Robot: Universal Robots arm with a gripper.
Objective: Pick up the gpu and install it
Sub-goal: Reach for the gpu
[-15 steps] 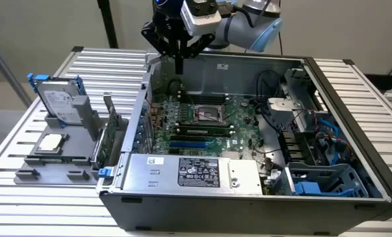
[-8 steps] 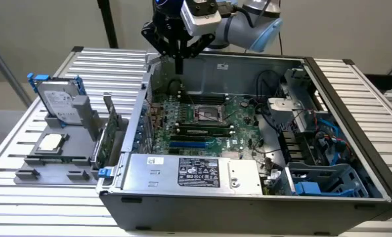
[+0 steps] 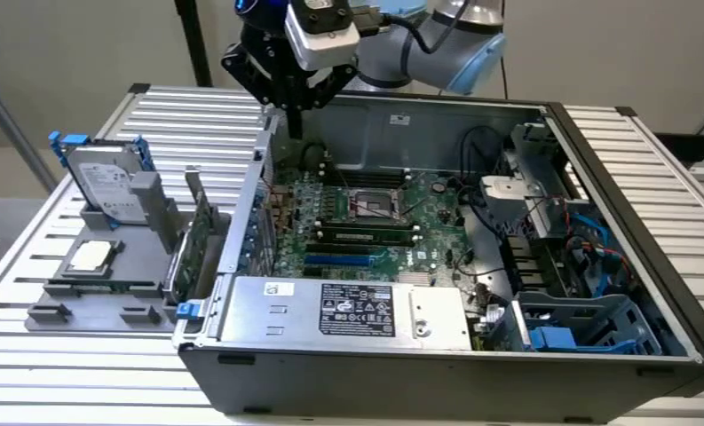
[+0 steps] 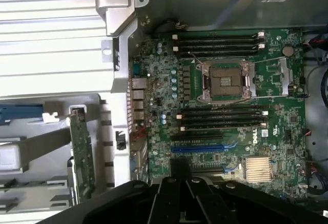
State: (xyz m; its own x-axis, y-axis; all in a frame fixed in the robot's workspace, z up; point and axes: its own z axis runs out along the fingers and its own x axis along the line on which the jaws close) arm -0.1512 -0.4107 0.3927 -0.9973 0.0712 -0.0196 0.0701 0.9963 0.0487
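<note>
**Card waits in its rack while the arm hangs over the case**

The gpu (image 3: 185,253) stands on edge in a grey holder (image 3: 103,293) on the slatted counter (image 3: 198,106), just outside the wall of the open computer case (image 3: 446,373), on the exterior view's left. Standing upright probably leaves its top edge free for a grasp from above. A hard drive (image 3: 106,182) stands in the same holder, further from the case.

The gripper (image 3: 292,120) points straight down above the far corner of the case, well apart from the card. Its fingers look drawn narrow, and nothing is between them. The card has not been picked up.

The exterior view gives the arm's height over the case and the card's flat side. The wrist view looks down past the gripper (image 4: 180,178) and meets the gpu (image 4: 82,155) as a thin green strip, seen edge-on. It also lays out the motherboard (image 4: 225,96) plainly, with its blue slot (image 4: 197,148) standing empty. No card is seated in the board, so the install is not yet done.
</note>
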